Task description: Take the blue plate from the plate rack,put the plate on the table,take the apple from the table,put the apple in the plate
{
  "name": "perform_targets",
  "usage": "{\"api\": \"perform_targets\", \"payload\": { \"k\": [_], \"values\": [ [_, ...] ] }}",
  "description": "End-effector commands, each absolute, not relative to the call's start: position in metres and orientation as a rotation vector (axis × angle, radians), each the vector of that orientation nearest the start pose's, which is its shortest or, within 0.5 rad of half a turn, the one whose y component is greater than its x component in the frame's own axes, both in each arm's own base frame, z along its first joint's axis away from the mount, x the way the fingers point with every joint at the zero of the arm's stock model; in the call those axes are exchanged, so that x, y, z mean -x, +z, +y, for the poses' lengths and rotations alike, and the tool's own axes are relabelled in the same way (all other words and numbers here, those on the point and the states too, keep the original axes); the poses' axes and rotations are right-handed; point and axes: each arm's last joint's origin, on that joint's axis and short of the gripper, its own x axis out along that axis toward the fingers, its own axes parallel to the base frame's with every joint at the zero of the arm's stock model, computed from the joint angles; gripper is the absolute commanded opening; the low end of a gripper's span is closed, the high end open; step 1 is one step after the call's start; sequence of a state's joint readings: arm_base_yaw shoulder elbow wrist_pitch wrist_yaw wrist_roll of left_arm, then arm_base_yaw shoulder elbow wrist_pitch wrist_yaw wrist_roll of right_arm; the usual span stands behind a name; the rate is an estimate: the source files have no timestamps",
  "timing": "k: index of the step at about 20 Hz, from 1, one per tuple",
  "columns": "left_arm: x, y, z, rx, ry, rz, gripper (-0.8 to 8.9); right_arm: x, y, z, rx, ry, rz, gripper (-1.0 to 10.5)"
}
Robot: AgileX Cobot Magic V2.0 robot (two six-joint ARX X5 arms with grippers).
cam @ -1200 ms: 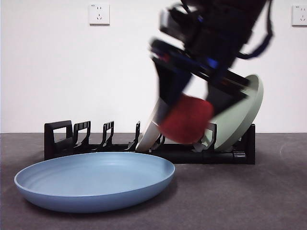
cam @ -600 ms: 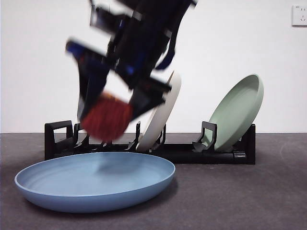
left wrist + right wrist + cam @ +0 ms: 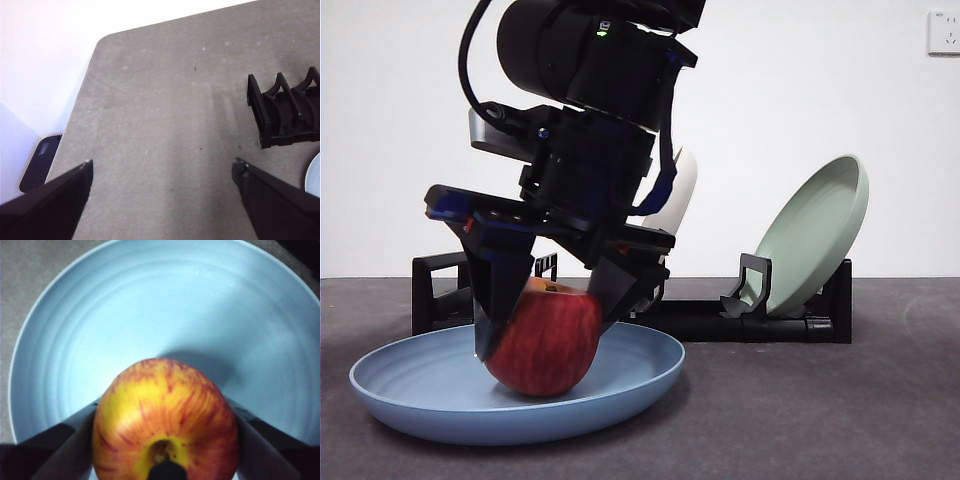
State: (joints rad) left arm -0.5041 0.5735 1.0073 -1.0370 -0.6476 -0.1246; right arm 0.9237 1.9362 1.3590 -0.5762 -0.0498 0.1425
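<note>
Seen from the front, the long low black plastic plate rack (image 3: pixel 650 305) runs along the back of the dark grey, slightly rough table (image 3: pixel 840 410), its slotted dividers empty at the 9 o'clock end. Ahead of it, toward 7 o'clock, the large round light-blue matte plate (image 3: pixel 410 385) lies flat on the table. The right gripper (image 3: pixel 545 320) comes down from 12 o'clock and its two black jaws clamp the red apple with yellow-orange streaks (image 3: pixel 545 340) from either side; the apple's underside meets the plate's floor near the middle. The right wrist view shows the same apple (image 3: pixel 165 420) stem-up between the jaws over the plate (image 3: pixel 165 305). Behind the arm a cream-white plate (image 3: pixel 682 190) peeks out, leaning in the rack. Toward 3 o'clock a sage-green plate (image 3: pixel 815 235) leans in the rack's end slot. The left gripper (image 3: pixel 162 167) hangs with its jaws spread wide and empty over bare table, the rack's end (image 3: pixel 285 115) nearby.
</note>
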Motion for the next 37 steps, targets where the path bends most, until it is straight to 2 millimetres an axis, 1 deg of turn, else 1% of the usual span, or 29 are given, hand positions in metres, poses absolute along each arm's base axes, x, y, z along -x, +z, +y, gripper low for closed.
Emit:
{"api": "perform_targets", "payload": {
  "k": [1,4,7,12,15,18,23,24,26,27,28,30,31,34,37],
  "values": [
    [-0.07,0.351,-0.018,-0.204,0.172,0.503,4.67,-0.233,0.174,0.312,0.396,0.765,1.156,6.0],
    [-0.069,0.349,-0.018,-0.208,0.154,0.521,4.67,-0.233,0.177,0.312,0.391,0.767,1.15,6.0],
    [-0.068,0.348,-0.02,-0.195,0.093,0.542,4.66,-0.232,0.188,0.31,0.378,0.773,1.125,6.0],
    [-0.068,0.347,-0.024,-0.159,-0.026,0.564,4.66,-0.224,0.224,0.299,0.344,0.793,1.055,5.9],
    [-0.069,0.349,-0.027,-0.12,-0.135,0.565,4.67,-0.216,0.251,0.287,0.331,0.805,1.014,5.9],
    [-0.07,0.353,-0.032,-0.074,-0.254,0.535,4.67,-0.206,0.28,0.27,0.318,0.809,0.966,5.8],
    [-0.075,0.361,-0.041,-0.022,-0.466,0.468,4.66,-0.187,0.321,0.239,0.356,0.734,0.852,4.0],
    [-0.076,0.362,-0.043,-0.011,-0.499,0.457,4.66,-0.183,0.329,0.232,0.365,0.71,0.828,3.5],
    [-0.083,0.365,-0.048,0.005,-0.553,0.439,4.63,-0.172,0.348,0.21,0.372,0.646,0.781,2.0],
    [-0.086,0.365,-0.051,0.008,-0.567,0.439,4.2,-0.167,0.354,0.201,0.372,0.63,0.772,1.4],
    [-0.09,0.365,-0.054,0.011,-0.587,0.446,3.03,-0.161,0.361,0.19,0.369,0.623,0.769,0.8],
    [-0.098,0.363,-0.059,0.011,-0.606,0.468,0.8,-0.153,0.371,0.172,0.356,0.606,0.763,-0.1],
    [-0.102,0.362,-0.061,0.009,-0.608,0.481,-0.12,-0.15,0.375,0.166,0.346,0.598,0.754,-0.1],
    [-0.114,0.36,-0.067,-0.02,-0.613,0.478,-0.09,-0.139,0.384,0.147,0.308,0.589,0.705,-0.1],
    [-0.116,0.364,-0.069,-0.014,-0.617,0.432,-0.09,-0.128,0.385,0.136,0.282,0.596,0.66,-0.1]
  ]
}}
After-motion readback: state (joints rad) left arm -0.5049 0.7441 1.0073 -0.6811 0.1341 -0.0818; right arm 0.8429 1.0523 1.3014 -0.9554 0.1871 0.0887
